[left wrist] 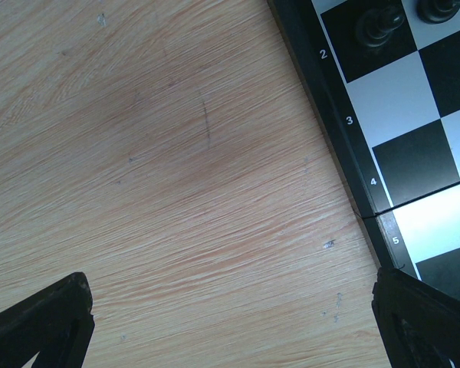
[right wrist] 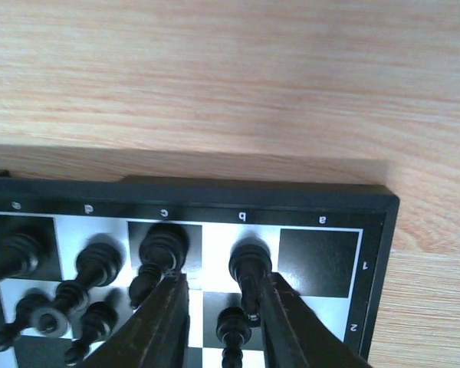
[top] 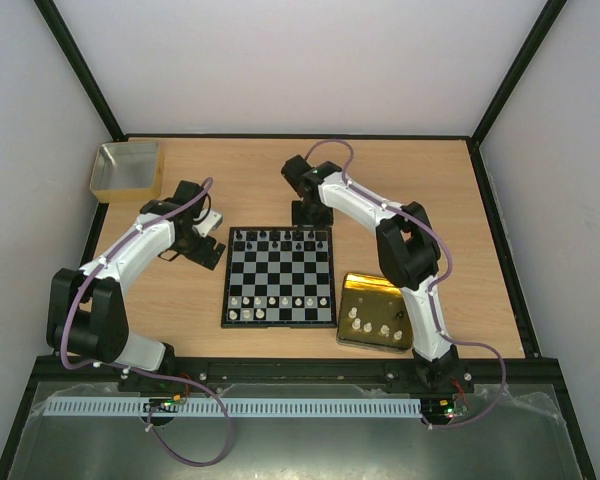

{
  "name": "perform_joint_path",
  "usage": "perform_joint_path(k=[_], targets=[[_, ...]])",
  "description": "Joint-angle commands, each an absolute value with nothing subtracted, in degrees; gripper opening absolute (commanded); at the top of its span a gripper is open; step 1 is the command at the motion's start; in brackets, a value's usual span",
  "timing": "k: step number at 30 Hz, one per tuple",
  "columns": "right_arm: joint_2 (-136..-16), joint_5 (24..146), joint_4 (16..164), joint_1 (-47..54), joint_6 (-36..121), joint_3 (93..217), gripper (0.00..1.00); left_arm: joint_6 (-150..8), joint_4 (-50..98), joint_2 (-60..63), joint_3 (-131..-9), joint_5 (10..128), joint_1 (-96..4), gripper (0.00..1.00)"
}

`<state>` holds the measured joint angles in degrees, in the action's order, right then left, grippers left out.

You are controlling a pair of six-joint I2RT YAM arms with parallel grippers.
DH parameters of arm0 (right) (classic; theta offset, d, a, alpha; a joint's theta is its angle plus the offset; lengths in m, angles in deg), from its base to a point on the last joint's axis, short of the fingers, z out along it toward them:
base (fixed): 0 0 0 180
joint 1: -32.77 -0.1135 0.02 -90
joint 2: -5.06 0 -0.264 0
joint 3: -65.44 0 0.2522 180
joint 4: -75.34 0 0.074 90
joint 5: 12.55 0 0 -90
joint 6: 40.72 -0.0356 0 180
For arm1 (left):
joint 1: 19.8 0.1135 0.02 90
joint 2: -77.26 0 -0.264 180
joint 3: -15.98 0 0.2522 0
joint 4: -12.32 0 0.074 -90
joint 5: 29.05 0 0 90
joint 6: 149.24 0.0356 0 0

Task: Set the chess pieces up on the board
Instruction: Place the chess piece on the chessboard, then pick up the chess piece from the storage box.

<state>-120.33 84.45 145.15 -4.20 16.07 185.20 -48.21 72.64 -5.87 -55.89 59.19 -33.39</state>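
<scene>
The chequered board (top: 277, 270) lies mid-table. Black chess pieces (top: 280, 238) stand on its far rows and white ones (top: 280, 301) on its near rows. My right gripper (top: 310, 214) hangs over the far right corner. In the right wrist view (right wrist: 224, 284) it is open around a black piece on b1. This piece (right wrist: 251, 268) leans against the right finger. Square a1 is bare. My left gripper (top: 212, 250) is open and empty over bare wood (left wrist: 230, 274), beside the board's left edge (left wrist: 330, 100).
A shiny gold tray (top: 365, 290) at the board's right holds several white pieces (top: 375, 325). A yellowish square box (top: 128, 168) sits at the far left corner. Two black pieces (left wrist: 377, 27) show at the top of the left wrist view.
</scene>
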Motion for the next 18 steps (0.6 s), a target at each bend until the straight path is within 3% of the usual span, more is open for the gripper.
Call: perform_joint_path(k=[1,10,18], targets=[[-119.8,81.7,148.6,-3.4,16.0,189.1,0.27,-48.5,73.0,-6.0,-55.3,59.0,-33.2,0.99],[-112.3,76.7,150.5,-1.6,16.3,185.1,0.28,-48.6,73.0,-6.0,-55.4,59.0,-33.1,0.99],[-85.9,77.3,146.7,-1.3,8.1,154.8,0.29,-48.5,73.1,-6.1,-55.4,59.3,-32.8,0.99]])
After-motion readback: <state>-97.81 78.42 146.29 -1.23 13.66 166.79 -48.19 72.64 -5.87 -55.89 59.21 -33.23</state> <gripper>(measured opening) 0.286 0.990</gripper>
